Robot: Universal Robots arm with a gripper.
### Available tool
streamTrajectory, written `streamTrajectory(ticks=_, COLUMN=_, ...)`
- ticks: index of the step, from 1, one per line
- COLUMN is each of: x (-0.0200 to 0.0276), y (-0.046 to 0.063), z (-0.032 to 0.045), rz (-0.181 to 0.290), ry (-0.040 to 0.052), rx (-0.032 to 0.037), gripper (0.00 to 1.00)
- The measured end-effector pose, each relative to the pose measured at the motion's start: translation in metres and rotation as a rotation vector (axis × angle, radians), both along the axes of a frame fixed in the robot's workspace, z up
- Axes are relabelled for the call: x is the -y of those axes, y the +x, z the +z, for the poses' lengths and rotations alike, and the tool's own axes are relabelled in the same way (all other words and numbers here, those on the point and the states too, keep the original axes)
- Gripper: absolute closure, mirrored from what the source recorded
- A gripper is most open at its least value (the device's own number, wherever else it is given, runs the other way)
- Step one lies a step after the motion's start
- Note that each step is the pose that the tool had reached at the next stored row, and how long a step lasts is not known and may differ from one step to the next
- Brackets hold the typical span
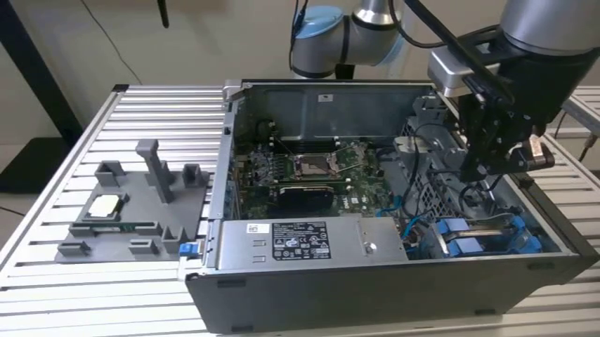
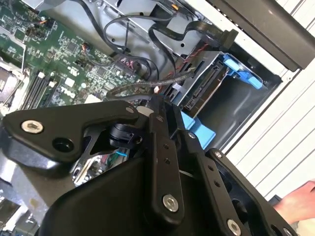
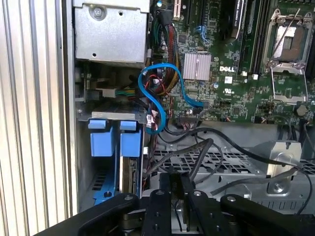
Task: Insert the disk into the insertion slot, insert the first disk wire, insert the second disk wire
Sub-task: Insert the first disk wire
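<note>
In the exterior view my gripper (image 1: 483,168) hangs inside the open computer case, above the insertion slot (image 1: 478,235), a grey bay with blue rails at the case's near corner on the exterior view's right. In the second wrist view a dark disk (image 2: 204,88) sits in the insertion slot (image 2: 231,69) with its connector edge showing. My gripper (image 2: 156,104) looks shut on a thin black disk wire (image 2: 133,87) that arcs toward the bay. In the first wrist view that disk wire (image 3: 202,157) runs down to my gripper (image 3: 174,184).
A blue cable (image 3: 162,93) loops beside the blue rails (image 3: 110,140). The motherboard with its silver socket (image 1: 310,165) lies mid-case, and the power supply (image 1: 300,242) is at the front. A grey parts tray (image 1: 131,203) rests on the slatted table. A hand (image 2: 300,196) shows outside the case.
</note>
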State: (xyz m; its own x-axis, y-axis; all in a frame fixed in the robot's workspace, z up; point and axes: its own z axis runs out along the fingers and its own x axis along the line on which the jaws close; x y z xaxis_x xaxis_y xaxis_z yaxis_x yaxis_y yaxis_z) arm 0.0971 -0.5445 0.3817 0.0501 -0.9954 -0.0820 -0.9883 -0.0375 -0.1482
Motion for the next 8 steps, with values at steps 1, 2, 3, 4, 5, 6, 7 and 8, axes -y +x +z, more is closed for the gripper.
streamTrajectory(ticks=1, x=0.0008, y=0.002, z=-0.0008, rz=0.0, ry=-0.0011, rx=-0.0001, gripper=0.81)
streamTrajectory(ticks=2, x=0.0019, y=0.004, z=-0.0016, rz=0.0, ry=-0.0012, rx=-0.0001, gripper=0.81)
streamTrajectory(ticks=3, x=0.0032, y=0.006, z=-0.0025, rz=0.0, ry=-0.001, rx=-0.0001, gripper=0.81)
streamTrajectory(ticks=4, x=0.0043, y=0.008, z=-0.0029, rz=0.0, ry=-0.0014, rx=-0.0001, gripper=0.81)
streamTrajectory(ticks=5, x=0.0052, y=0.009, z=-0.0031, rz=0.0, ry=-0.0022, rx=-0.0001, gripper=0.81)
streamTrajectory(ticks=6, x=0.0057, y=0.01, z=-0.0034, rz=0.0, ry=-0.004, rx=-0.0001, gripper=0.81)
streamTrajectory(ticks=7, x=0.006, y=0.012, z=-0.0039, rz=0.0, ry=-0.0068, rx=-0.0001, gripper=0.81)
streamTrajectory(ticks=8, x=0.0063, y=0.013, z=-0.0044, rz=0.0, ry=-0.0099, rx=-0.0001, gripper=0.81)
